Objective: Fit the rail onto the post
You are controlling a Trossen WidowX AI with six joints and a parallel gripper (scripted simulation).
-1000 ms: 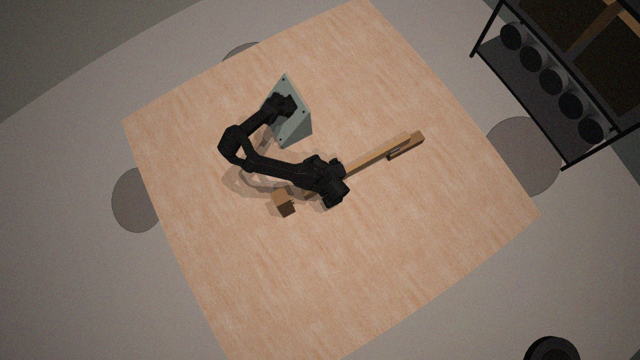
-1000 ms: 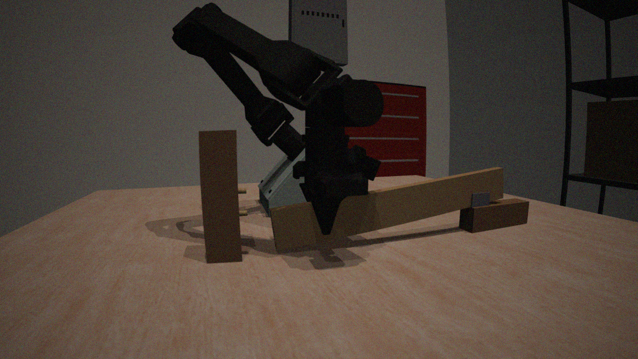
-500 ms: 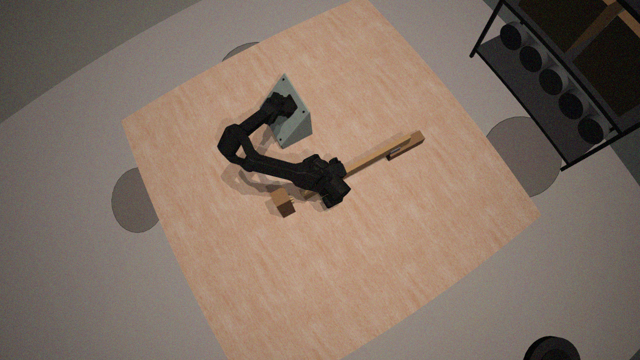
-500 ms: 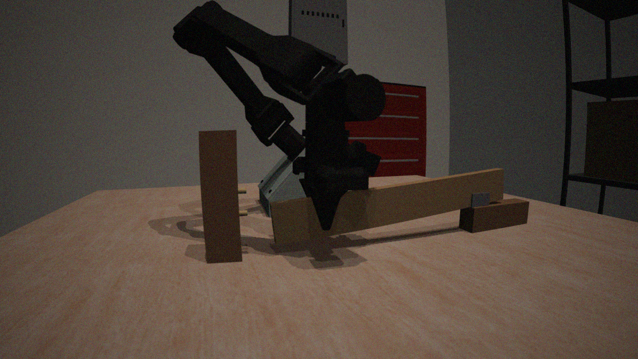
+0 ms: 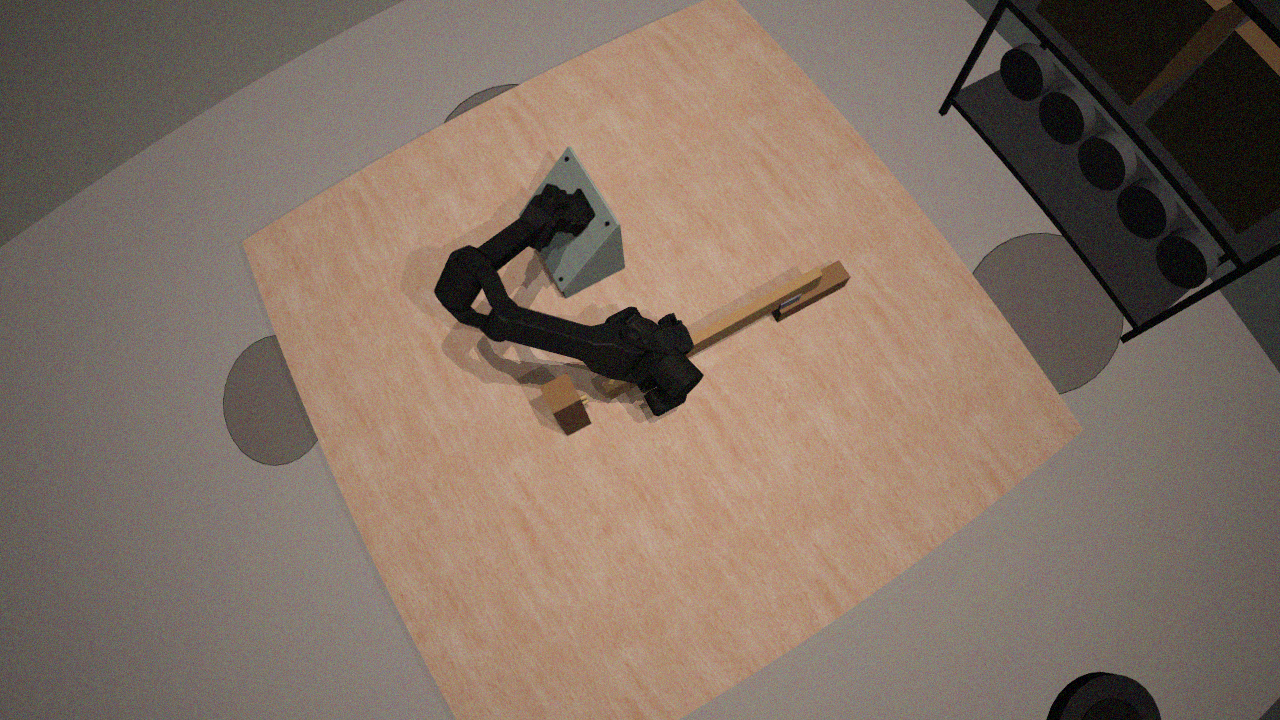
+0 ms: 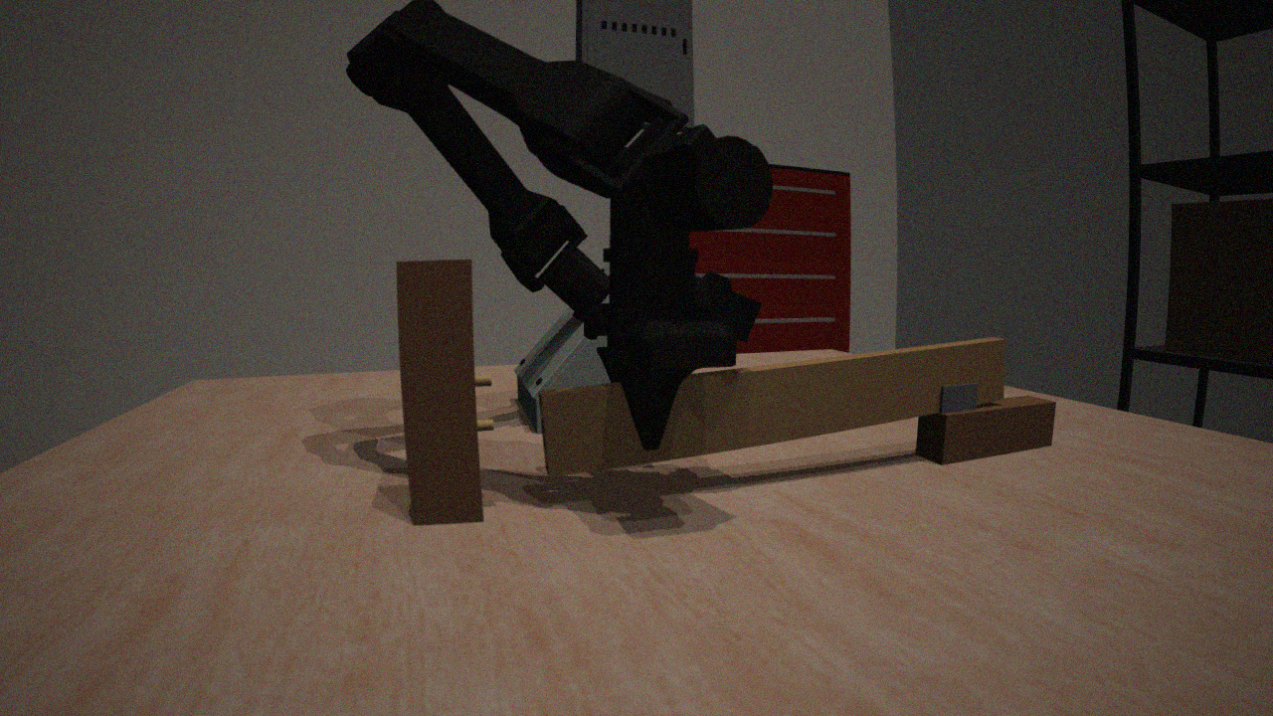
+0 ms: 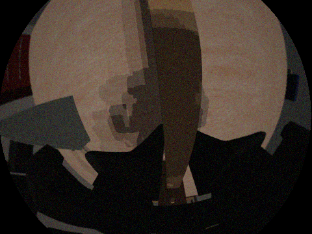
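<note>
My arm (image 6: 498, 97) is folded at the elbow, wrist pointing straight down. My gripper (image 6: 649, 427) is clamped on the rail (image 6: 801, 392).

I see dim lighting, grey walls and floor. A red drawer cabinet (image 6: 788, 258) stands behind the wooden table (image 6: 801, 579). A black shelving rack (image 5: 1136, 152) holds 5 dark cylinders.

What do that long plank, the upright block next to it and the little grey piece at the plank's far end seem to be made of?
Plank: looks like pale, matte wood with faint grain.
Upright block: looks like darker brown wood, dull finish; two light pegs stick out.
Grey piece: flat plain grey, perhaps metal; too small to say.
</note>
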